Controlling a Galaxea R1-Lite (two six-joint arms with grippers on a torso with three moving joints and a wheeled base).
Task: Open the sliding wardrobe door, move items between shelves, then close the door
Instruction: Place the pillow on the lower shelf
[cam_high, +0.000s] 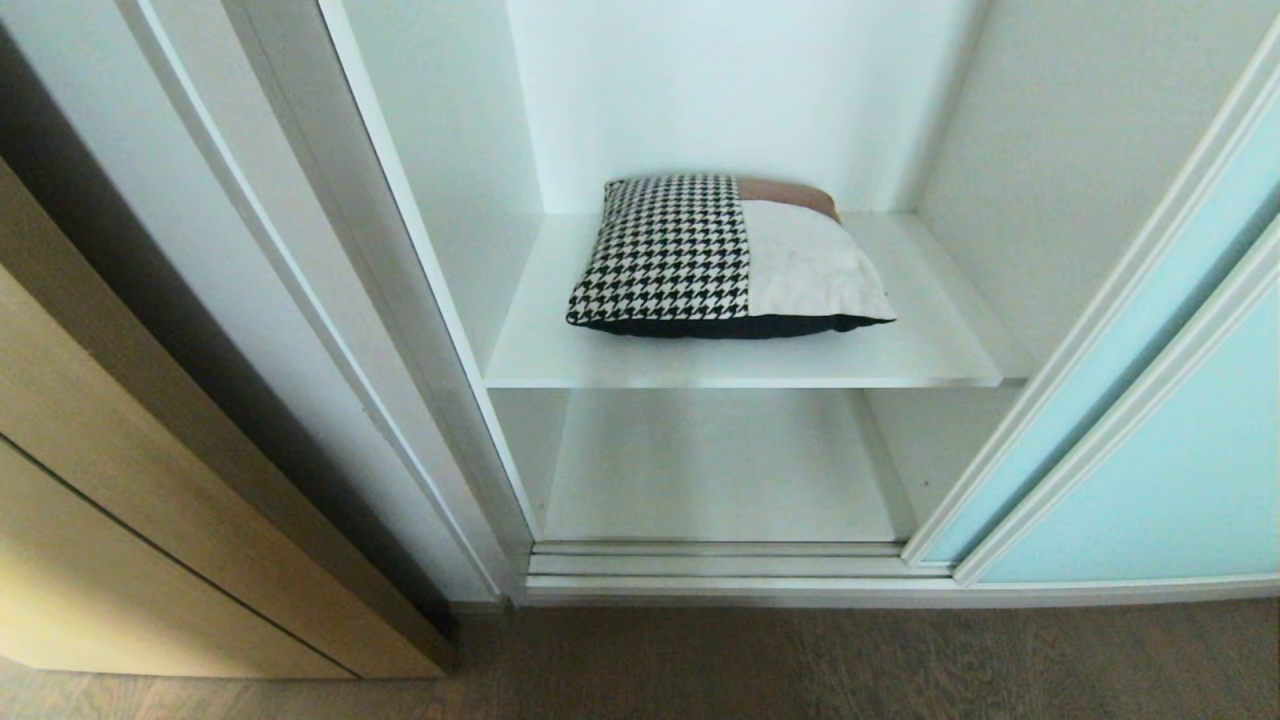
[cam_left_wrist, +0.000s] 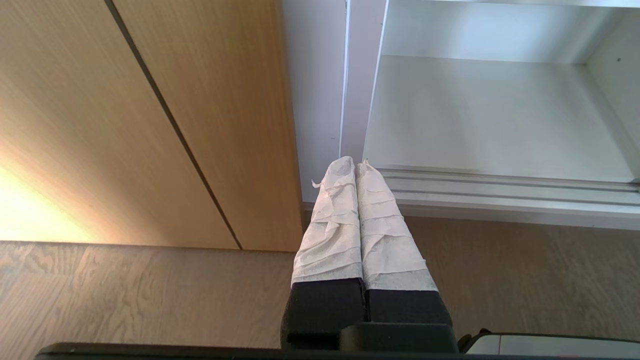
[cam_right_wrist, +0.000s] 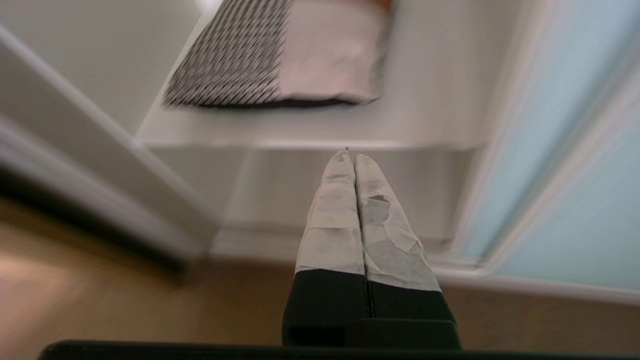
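Bright, even daylight; warm glare on the wooden cabinet front (cam_left_wrist: 30, 210); right wrist view motion-blurred, smearing the cushion (cam_right_wrist: 280, 55).

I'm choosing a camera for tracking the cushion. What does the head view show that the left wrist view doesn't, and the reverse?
Only the head view shows the cushion lying on the upper shelf, and the aqua sliding door slid aside. Only the left wrist view shows the left gripper, fingers shut, above the floor. Both show the bare lower shelf and the wooden cabinet front.
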